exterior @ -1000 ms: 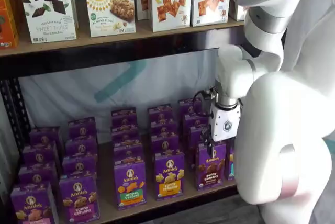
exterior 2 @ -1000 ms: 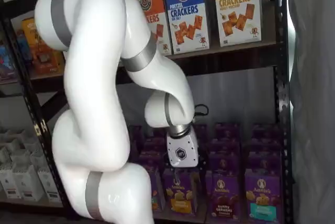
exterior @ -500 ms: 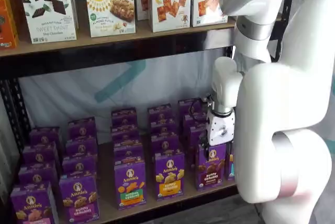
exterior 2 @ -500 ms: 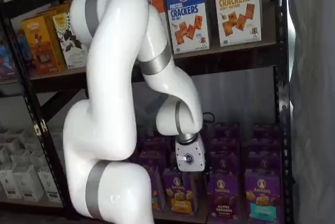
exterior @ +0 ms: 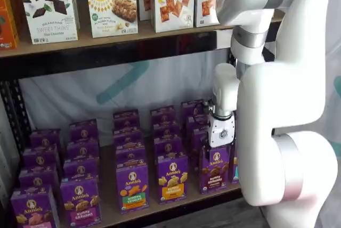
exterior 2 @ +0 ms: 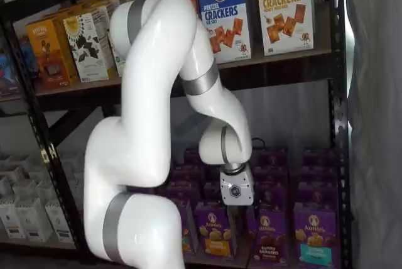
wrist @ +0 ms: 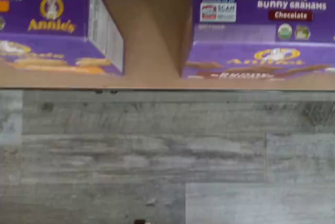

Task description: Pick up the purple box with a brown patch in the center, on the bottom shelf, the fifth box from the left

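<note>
in the wrist view, the purple box [wrist: 261, 30] sits at the front edge of the bottom shelf [wrist: 152, 62], with grey floor below. only here can you read "chocolate" on top. another box [wrist: 52, 20] is near, so the gripper could bump it.

in both shelf views, the gripper [exterior: 218, 151] hangs near the purple box [exterior: 214, 168]. its fingers are hard to see, but it looks let go, holding nothing. only these views show the close rows behind. it could knock them, or push the box [exterior 2: 266, 236] off the front.
</note>
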`<act>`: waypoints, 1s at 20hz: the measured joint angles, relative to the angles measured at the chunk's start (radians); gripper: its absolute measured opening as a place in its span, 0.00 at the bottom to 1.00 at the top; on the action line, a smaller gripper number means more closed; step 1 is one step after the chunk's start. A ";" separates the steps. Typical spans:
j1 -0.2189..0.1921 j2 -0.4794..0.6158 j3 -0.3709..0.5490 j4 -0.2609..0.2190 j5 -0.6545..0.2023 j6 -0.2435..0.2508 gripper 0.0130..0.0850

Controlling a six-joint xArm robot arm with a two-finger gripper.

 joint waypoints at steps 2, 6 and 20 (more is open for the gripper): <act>-0.004 0.041 -0.046 -0.036 0.000 0.030 1.00; -0.007 0.107 -0.126 -0.047 0.007 0.038 1.00; -0.021 0.240 -0.315 0.064 0.035 -0.083 1.00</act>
